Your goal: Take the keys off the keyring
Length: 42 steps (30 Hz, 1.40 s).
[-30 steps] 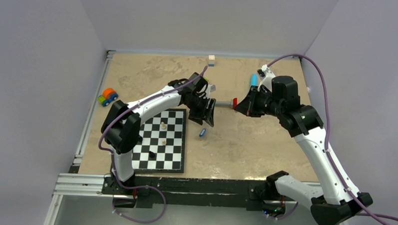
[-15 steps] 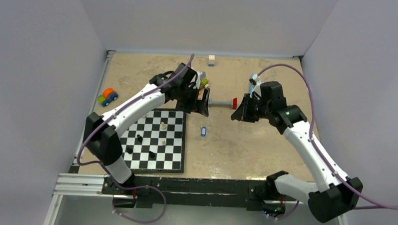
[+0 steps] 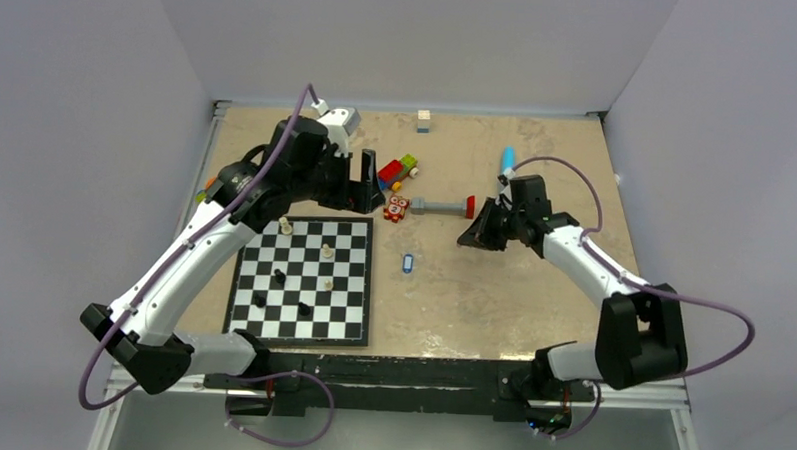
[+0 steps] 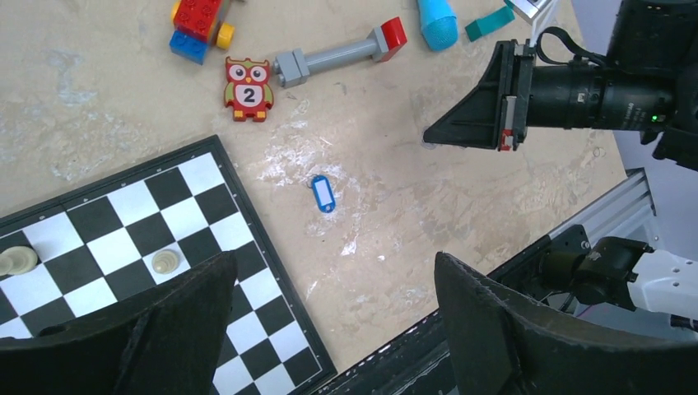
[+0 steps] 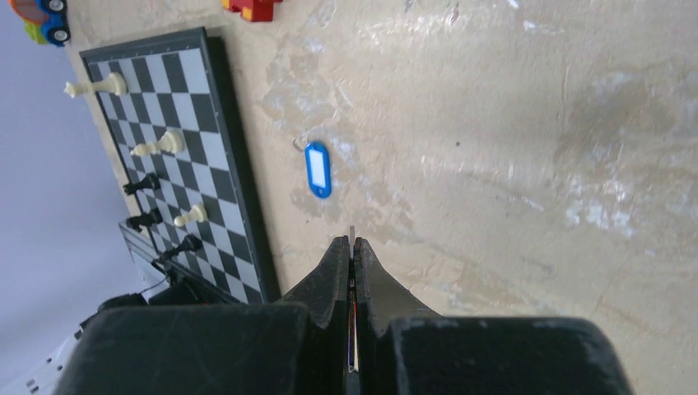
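Keyring [image 3: 406, 263] flat on counter [image 3: 532, 300] in overhead view, just beside right edge of chessboard [image 3: 302, 282], apart from both arms. Left gripper [image 3: 366, 192] up by far right corner of chessboard, near toy bricks [image 3: 397, 169] and owl tile [image 3: 396, 207]. Right gripper [image 3: 466, 239] just below red end of grey bar [image 3: 442, 204], beyond keyring and not touching it.

Left wrist view: left gripper spread wide, nothing between fingers [image 4: 177, 321]. Looks down on blue tag lying alone on bare counter, between chessboard corner and right gripper. No key visible on or beside tag from here.

Right wrist view: right gripper clamped fully together, thin pale metal sliver poking out past fingertips. Most likely key [image 5: 351, 234], pinched edge-on. Tag ahead on counter with only a small wire ring at its far end; nothing hanging from that ring.

Judging from all three: looks like separation done, with key off ring and in right gripper's hold. Cannot tell whether any further key exists. Probably leaves only the put-down. Calls for lowering over open counter away from tag, parting fingers, then lifting clear. Thin flat metal, so likely to cling to a pad or skid on release; best let go low and slowly.
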Each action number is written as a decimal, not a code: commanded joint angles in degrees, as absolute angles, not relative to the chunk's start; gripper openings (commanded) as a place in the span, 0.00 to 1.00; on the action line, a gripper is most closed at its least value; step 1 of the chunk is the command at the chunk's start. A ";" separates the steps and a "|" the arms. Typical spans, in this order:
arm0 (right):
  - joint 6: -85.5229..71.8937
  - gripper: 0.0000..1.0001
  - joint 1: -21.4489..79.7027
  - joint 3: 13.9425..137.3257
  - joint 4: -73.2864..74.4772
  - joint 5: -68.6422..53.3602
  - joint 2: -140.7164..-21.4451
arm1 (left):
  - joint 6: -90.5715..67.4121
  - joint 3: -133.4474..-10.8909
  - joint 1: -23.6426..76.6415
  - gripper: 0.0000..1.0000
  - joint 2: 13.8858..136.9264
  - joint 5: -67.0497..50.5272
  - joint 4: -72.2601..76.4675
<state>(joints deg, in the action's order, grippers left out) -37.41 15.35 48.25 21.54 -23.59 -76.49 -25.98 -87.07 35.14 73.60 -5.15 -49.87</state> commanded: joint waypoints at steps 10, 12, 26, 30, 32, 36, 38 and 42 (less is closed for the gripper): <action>-36.60 0.23 14.18 46.83 13.36 -22.13 -86.83 | -26.39 -86.18 34.82 0.91 68.78 -1.58 -51.85; -36.31 0.31 14.12 46.57 13.79 -21.78 -87.28 | -26.62 -85.70 34.83 0.91 68.63 -1.71 -51.62; -28.64 0.51 14.18 59.00 30.11 -13.89 -74.06 | -25.67 -88.56 34.81 0.91 69.28 -2.72 -50.33; -24.63 0.67 14.16 64.71 33.47 -16.37 -68.95 | -24.91 -89.81 34.85 0.91 69.35 -2.72 -49.25; -22.94 0.79 14.18 67.17 35.13 -16.48 -66.78 | -24.24 -90.20 34.85 0.92 69.26 -2.96 -48.33; -21.02 0.85 14.22 70.86 36.56 -16.51 -62.61 | -22.57 -90.35 34.85 0.99 67.75 -1.73 -45.75; -20.44 0.87 14.17 71.81 36.34 -17.58 -60.15 | -21.44 -90.20 34.81 1.00 66.75 -1.01 -44.35; -19.21 0.90 14.21 71.25 35.52 -19.28 -56.33 | -19.33 -89.67 34.84 1.00 65.43 -0.37 -42.04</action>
<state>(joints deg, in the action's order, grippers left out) -22.31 14.28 70.08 34.70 -16.69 -59.48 -22.87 -88.07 35.14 68.20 -1.78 -47.24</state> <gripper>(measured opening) 0.885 0.997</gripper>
